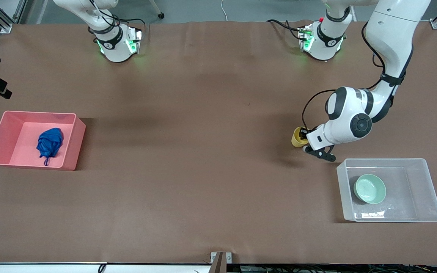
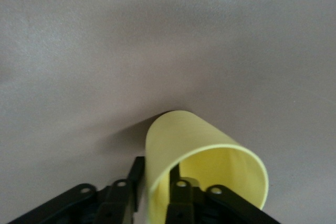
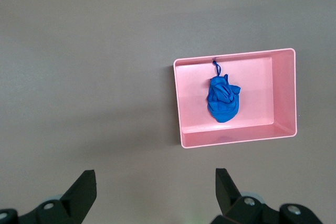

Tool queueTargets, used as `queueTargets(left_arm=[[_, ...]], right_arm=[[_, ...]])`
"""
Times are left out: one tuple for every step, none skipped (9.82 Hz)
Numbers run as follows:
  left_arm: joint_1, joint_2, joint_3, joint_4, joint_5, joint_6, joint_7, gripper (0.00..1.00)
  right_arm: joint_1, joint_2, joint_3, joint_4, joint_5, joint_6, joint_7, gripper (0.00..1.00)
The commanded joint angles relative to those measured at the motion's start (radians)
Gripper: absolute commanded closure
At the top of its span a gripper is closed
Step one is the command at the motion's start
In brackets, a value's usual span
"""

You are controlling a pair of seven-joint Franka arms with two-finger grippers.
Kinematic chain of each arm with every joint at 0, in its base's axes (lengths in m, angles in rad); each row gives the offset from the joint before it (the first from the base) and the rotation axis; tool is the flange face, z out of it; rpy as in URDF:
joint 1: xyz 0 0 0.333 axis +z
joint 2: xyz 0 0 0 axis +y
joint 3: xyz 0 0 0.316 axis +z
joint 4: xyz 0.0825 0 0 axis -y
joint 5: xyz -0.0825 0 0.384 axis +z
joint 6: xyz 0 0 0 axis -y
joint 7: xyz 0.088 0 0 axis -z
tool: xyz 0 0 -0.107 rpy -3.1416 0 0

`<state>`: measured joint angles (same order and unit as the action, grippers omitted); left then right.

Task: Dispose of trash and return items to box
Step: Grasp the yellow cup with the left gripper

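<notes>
Left hand (image 1: 306, 143) closing on cup, beside box (image 1: 429, 178).

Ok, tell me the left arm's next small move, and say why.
Probably close the fingers on the yellow cup's wall, to grip it before carrying it to the clear box. The left gripper is still closing on the cup's wall, the green bowl already sits in that box, and the blue cloth lies in the pink bin.

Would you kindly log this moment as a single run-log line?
left gripper: closing on yellow cup wall, beside clear bin | right gripper: open, waiting | blue cloth: in pink bin | green bowl: in clear bin
</notes>
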<state>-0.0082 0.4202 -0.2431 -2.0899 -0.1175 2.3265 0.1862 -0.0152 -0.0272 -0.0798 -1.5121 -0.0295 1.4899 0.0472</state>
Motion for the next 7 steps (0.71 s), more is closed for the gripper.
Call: queueTargets(left_arm=[[0.010,-0.026,-0.004,-0.001,0.024,-0.022,0.013,1.00],[0.010,-0.043,0.002,0.032,0.022,-0.065,0.015,1.00],[0.010,-0.044,0.011,0.095,0.022,-0.126,0.018,1.00],[0.011,-0.040,0.018,0.164,0.022,-0.195,0.018,1.00],[0.011,-0.031,0.050,0.253,0.022,-0.257,0.018,1.00],[0.011,-0.014,0.083,0.342,0.022,-0.291,0.015,1.00],[0.010,0.009,0.134,0.420,0.022,-0.309,0.015,1.00]], right_arm=[[0.023,-0.002,-0.029,0.009,0.006,-0.007,-0.009,0.00],[0.018,-0.002,-0.028,0.009,0.008,-0.007,-0.009,0.00],[0.017,-0.002,-0.028,0.007,0.008,-0.008,-0.009,0.00],[0.017,-0.002,-0.028,0.007,0.008,-0.008,-0.009,0.00],[0.015,-0.002,-0.028,0.006,0.008,-0.017,-0.009,0.00],[0.015,-0.002,-0.028,0.007,0.008,-0.023,-0.009,0.00],[0.015,-0.002,-0.028,0.007,0.008,-0.020,-0.009,0.00]])
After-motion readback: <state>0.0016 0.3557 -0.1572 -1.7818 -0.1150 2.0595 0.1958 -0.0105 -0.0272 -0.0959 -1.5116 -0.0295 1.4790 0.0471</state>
